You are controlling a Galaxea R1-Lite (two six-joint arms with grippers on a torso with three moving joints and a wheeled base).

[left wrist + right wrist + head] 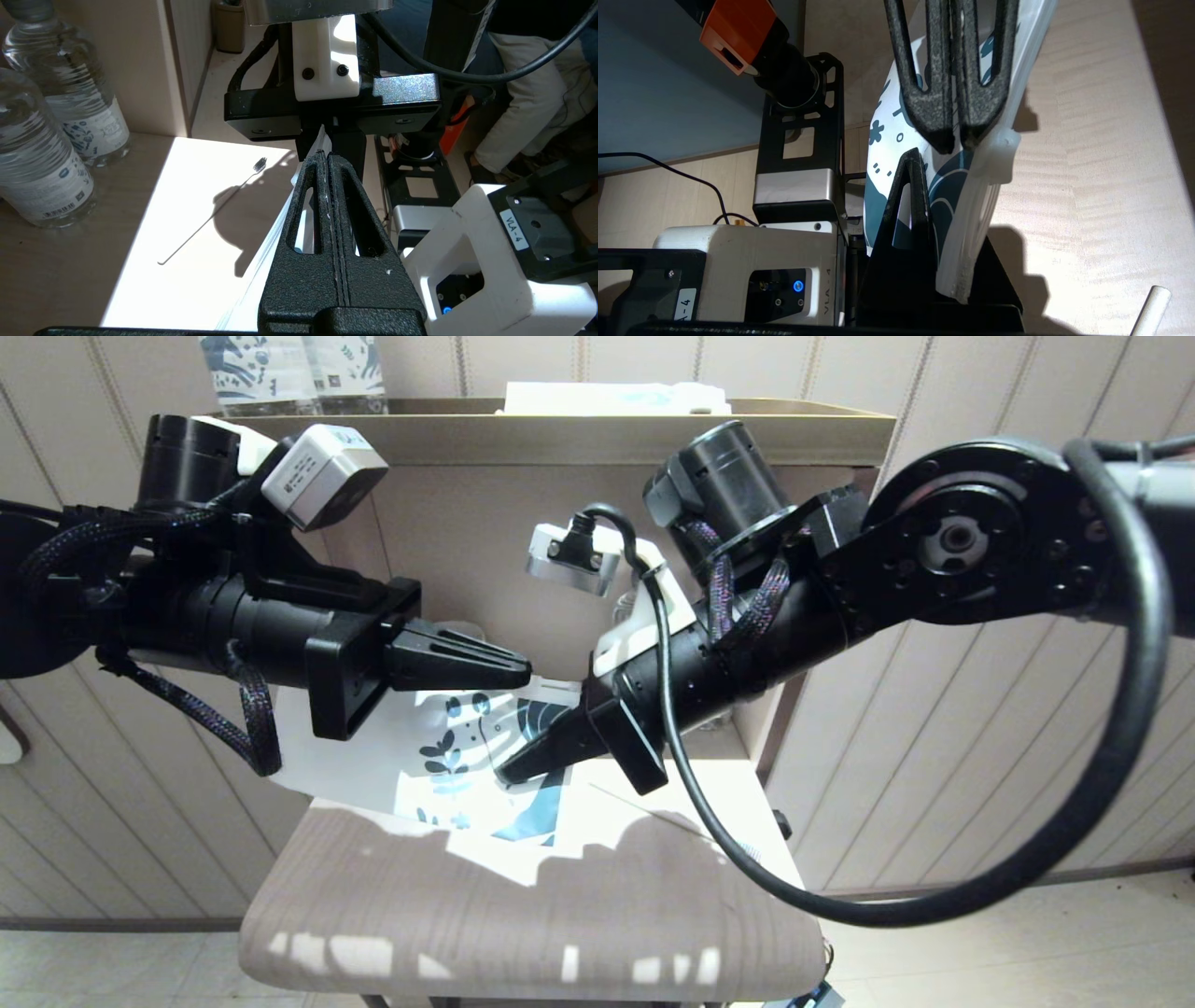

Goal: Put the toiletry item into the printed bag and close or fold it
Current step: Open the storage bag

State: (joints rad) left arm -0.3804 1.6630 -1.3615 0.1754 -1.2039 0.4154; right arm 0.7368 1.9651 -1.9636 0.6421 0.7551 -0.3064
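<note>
The printed bag, white with dark blue leaves, hangs on edge above the table between both grippers. My left gripper is shut on the bag's upper edge. Coming from the right, my right gripper is shut on the bag's ribbed white closing edge, just below the left fingers. A white slider piece sits on that edge. The toothbrush lies loose on the sunlit tabletop beside the bag, bristle head toward the near right. The pale end of its handle shows in the right wrist view.
Two water bottles stand on the table, well off to the side of the toothbrush away from the bag. A tan shelf with bottles rises behind. The table's front part lies in shadow. A seated person is near my base.
</note>
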